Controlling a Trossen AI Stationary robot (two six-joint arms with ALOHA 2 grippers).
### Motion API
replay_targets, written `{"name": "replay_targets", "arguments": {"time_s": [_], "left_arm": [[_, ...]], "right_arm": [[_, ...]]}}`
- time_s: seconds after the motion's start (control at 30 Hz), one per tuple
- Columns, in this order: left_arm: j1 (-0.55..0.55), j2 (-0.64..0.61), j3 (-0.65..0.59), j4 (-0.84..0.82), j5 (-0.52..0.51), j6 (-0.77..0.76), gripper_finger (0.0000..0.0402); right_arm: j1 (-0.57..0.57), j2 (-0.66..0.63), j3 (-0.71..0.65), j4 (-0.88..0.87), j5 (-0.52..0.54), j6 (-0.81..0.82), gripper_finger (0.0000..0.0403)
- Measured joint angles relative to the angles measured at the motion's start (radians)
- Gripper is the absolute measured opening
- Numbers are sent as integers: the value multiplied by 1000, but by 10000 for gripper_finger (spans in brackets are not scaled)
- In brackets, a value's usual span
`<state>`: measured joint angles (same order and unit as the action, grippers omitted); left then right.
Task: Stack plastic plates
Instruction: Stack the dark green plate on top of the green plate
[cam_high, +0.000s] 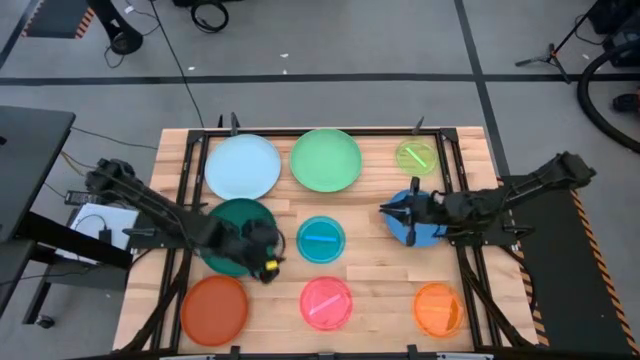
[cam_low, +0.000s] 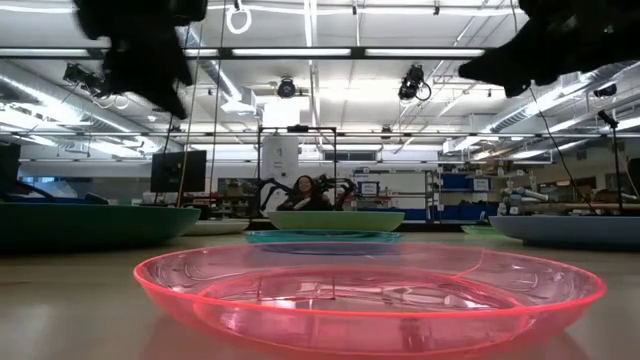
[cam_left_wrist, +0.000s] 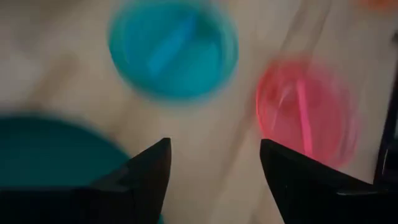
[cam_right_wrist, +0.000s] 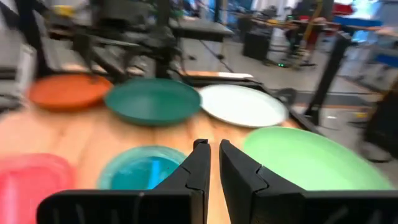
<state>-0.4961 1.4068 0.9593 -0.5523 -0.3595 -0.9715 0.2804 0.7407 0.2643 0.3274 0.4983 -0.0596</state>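
Note:
Nine plates lie singly on the wooden table: light blue (cam_high: 242, 166), light green (cam_high: 325, 159), lime (cam_high: 416, 156), dark green (cam_high: 240, 235), teal (cam_high: 321, 239), blue (cam_high: 415, 220), red-orange (cam_high: 214, 309), pink (cam_high: 326, 302) and orange (cam_high: 438, 308). My left gripper (cam_high: 272, 252) hangs open above the dark green plate's right rim (cam_left_wrist: 56, 149), with the teal plate (cam_left_wrist: 174, 46) and pink plate (cam_left_wrist: 308, 109) ahead of it. My right gripper (cam_high: 383, 209) is shut and hovers level at the blue plate's left edge, pointing toward the table's left, over the teal plate (cam_right_wrist: 140, 169).
Black frame rails (cam_high: 190, 190) run along the table's left and right sides. The bare wood between the plates (cam_high: 370, 265) is wide in places. In the low view both arms (cam_low: 140, 50) hang in the top corners. A person sits far behind the table (cam_low: 303, 190).

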Motion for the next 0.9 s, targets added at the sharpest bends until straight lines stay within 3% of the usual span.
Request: {"name": "replay_targets", "arguments": {"time_s": [0.2,0.33,0.57,0.9], "left_arm": [[-64,257,262,-425,100,-234,236],[-58,387,379,-643,155,-310,236],[-8,495,389,-637,269,-276,235],[23,525,389,-628,269,-254,235]], "right_arm": [[-28,102,31,76,52,-15,44],[-39,132,31,109,52,-21,44],[-46,144,31,106,97,-4,45],[-48,144,31,104,90,-3,54]]}}
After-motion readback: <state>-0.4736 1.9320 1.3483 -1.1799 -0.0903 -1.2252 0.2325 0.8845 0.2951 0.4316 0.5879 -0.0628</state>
